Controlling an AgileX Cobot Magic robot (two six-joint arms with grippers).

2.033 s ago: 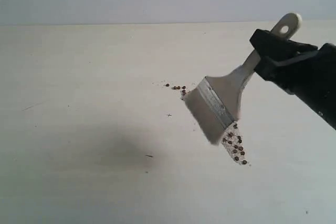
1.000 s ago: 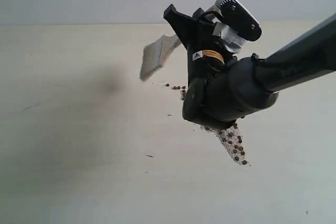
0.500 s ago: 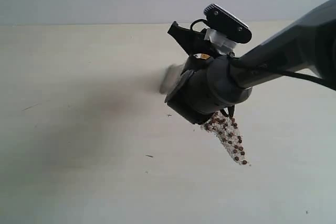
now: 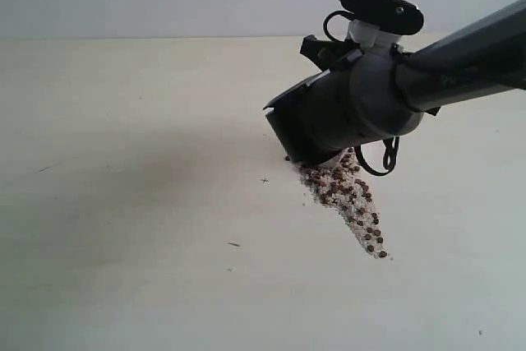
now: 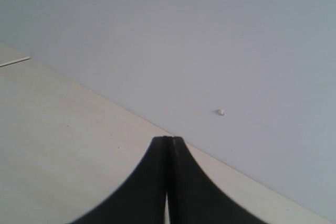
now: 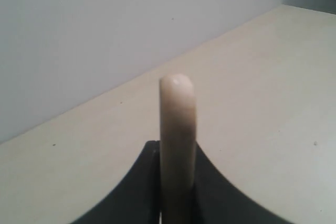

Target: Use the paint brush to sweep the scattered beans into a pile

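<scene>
Although the thick wrist of the right arm (image 4: pixel 362 108) covers whatever it carries, the exterior view shows the beans (image 4: pixel 345 199) clearly: they lie on the table (image 4: pixel 123 203) in a narrow band mixed with pale crumbs, right of the middle. The band begins just under the arm and slants toward the near edge and the right edge. No left arm appears here.

In the left wrist view, the left pincer (image 5: pixel 168 141) is pressed together on nothing and faces the wall (image 5: pixel 210 35) beyond the far edge; no beans are before it.

In the right wrist view, the right pincer (image 6: pixel 177 148) pinches the pale handle of the brush (image 6: pixel 177 108), whose rounded end stands up between the jaws. The bristles show in no view.

I judge the right arm to be the nearer one by far. The band lies from it toward the near right corner, and its long axis is that slant, so a stroke along the axis from the far end should gather the pile.
</scene>
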